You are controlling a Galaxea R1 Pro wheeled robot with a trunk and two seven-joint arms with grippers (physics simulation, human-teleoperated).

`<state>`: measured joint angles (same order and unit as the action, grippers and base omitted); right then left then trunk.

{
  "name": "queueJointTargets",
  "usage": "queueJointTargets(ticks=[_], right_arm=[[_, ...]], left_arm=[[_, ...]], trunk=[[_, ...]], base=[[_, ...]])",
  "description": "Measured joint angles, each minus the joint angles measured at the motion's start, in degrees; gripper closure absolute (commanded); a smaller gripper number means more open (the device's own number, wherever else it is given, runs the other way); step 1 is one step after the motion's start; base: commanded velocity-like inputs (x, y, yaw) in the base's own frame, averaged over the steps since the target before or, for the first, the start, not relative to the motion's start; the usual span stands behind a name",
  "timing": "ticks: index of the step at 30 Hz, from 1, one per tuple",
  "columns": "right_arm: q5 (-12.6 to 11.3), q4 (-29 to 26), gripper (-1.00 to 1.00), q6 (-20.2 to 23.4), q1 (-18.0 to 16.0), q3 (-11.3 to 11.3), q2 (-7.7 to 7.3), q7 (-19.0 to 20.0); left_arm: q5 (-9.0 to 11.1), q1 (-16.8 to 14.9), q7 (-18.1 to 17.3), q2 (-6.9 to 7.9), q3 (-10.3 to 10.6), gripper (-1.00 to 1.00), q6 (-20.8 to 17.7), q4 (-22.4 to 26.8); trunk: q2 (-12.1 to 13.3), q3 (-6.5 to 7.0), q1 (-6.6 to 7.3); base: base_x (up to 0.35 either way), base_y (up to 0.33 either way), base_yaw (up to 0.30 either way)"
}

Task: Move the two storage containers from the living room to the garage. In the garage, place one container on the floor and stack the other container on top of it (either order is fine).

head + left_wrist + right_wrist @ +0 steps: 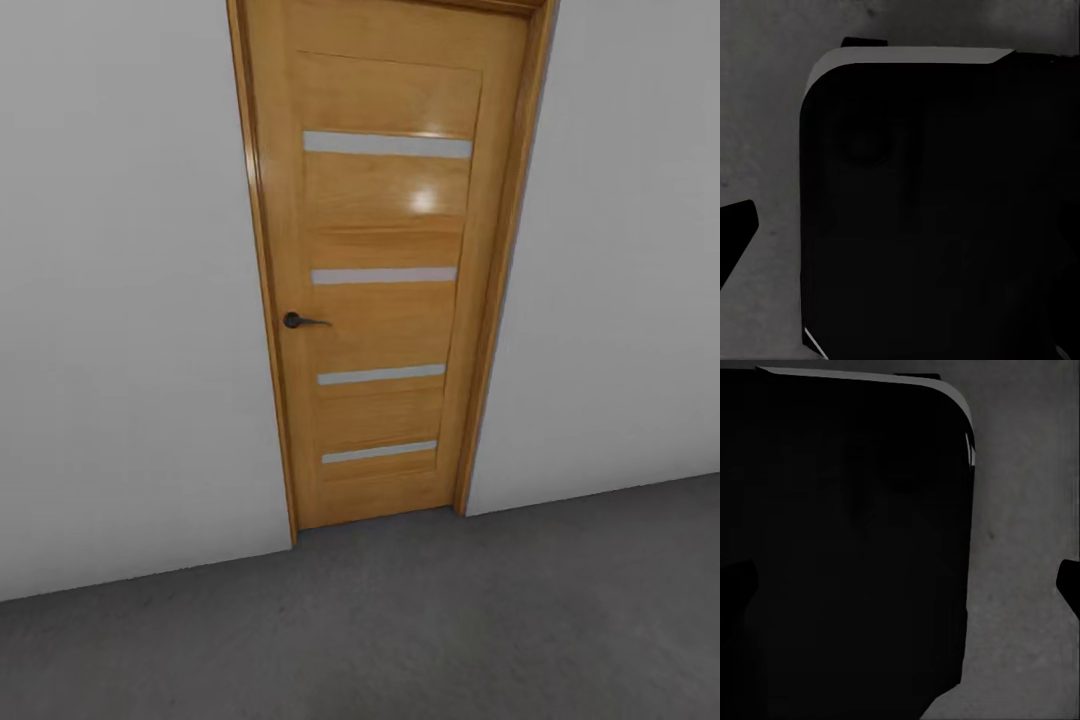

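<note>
Item: robot base, seen from both wrist views. A dark rounded-corner body (922, 202) is filling most of each wrist picture, with speckled grey concrete showing beyond its edge.

Item: left gripper. One dark fingertip (735, 229) is poking in at the picture's edge over the concrete; its partner is lost against the dark body, so I cannot tell whether the jaws are standing apart or together. The arm is hanging down, pointing at the ground beside the base.

Item: right gripper. Dark finger tips (1069, 581) are showing at both picture edges, set wide and holding nothing. This arm is likewise hanging tucked, aimed at the ground.

Item: the floor (420, 620). Dark grey concrete is running from the near edge of the head view to the wall foot, so the robot is standing in the garage.

Item: orange door (385, 270). Closed, four pale slits, dark lever handle (300, 320) on its left stile, pale grey wall (120, 300) either side.

Item: the two storage containers. Neither can be placed from here, so which arm is nearer cannot be judged; likely the robot is travelling to fetch one through this door.
</note>
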<state>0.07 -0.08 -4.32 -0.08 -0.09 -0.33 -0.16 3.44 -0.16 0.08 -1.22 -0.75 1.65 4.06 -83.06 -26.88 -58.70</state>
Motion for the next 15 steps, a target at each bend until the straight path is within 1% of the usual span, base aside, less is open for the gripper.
queueJointTargets(ticks=[15], right_arm=[[0.1,0.0,-1.00,0.1,0.0,0.5,-0.11,0.0]], left_arm=[[0.0,0.0,0.0,0.00,0.0,-1.00,0.0,0.0]], trunk=[[0.0,0.00,0.00]], base=[[0.301,-0.187,0.003]])
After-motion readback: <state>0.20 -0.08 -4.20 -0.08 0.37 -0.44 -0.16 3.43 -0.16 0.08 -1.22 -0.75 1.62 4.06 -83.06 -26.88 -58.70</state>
